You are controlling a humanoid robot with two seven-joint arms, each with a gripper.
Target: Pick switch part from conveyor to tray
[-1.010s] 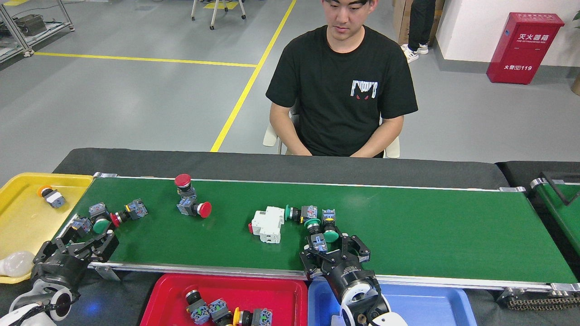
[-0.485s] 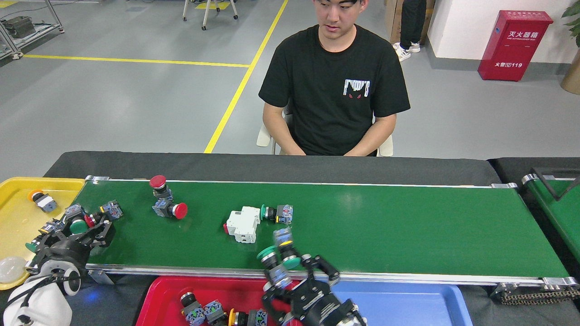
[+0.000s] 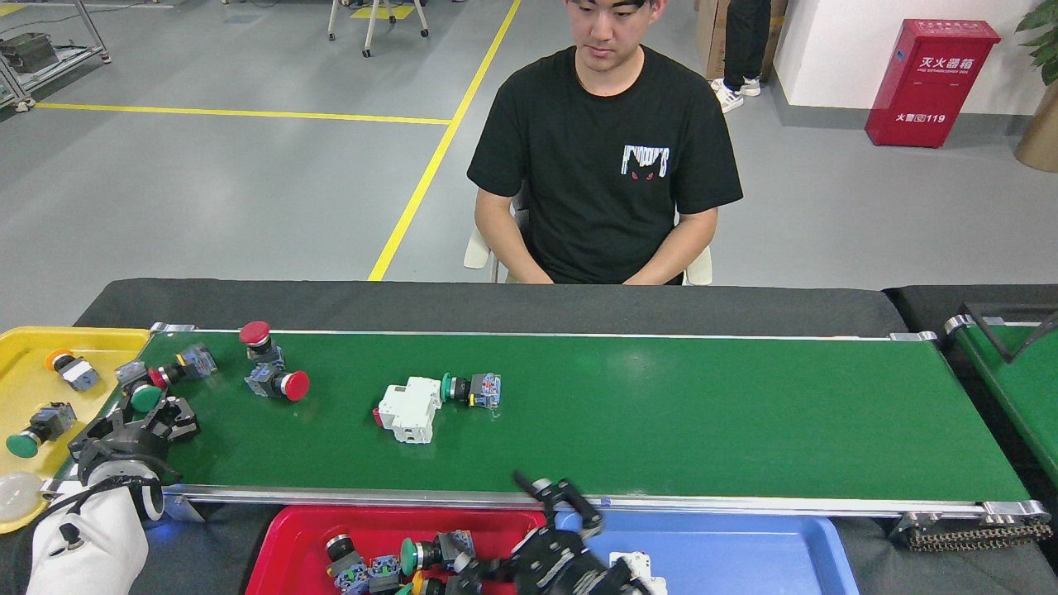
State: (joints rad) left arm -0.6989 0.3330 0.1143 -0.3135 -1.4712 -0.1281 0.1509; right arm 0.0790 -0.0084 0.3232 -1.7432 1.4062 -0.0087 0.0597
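Observation:
The green conveyor (image 3: 661, 413) carries several switch parts: two red mushroom buttons (image 3: 285, 385), a white breaker (image 3: 407, 409) touching a green-capped switch (image 3: 469, 389), and at the left end a red-tipped switch (image 3: 178, 364) and a green-capped one (image 3: 145, 398). My left gripper (image 3: 136, 420) stands open at the belt's left end, its fingers just short of that green cap. At the bottom edge my right gripper (image 3: 555, 497) is open with nothing in it, over the seam between the red tray (image 3: 289, 537) and the blue tray (image 3: 744, 554). A green-capped switch (image 3: 421, 552) lies in the red tray among several others.
A yellow tray (image 3: 25, 347) left of the belt holds an orange-capped switch (image 3: 70, 368), a green-capped one (image 3: 33, 430) and a light bulb (image 3: 12, 496). A white part (image 3: 635, 566) lies in the blue tray. A person (image 3: 607, 165) sits behind the belt. A second belt (image 3: 1021, 380) is at right.
The parts on the belt drifted left. My right gripper pulled back off the belt with green-capped switches and opened; one now lies in the red tray. A green-capped switch appeared in the yellow tray.

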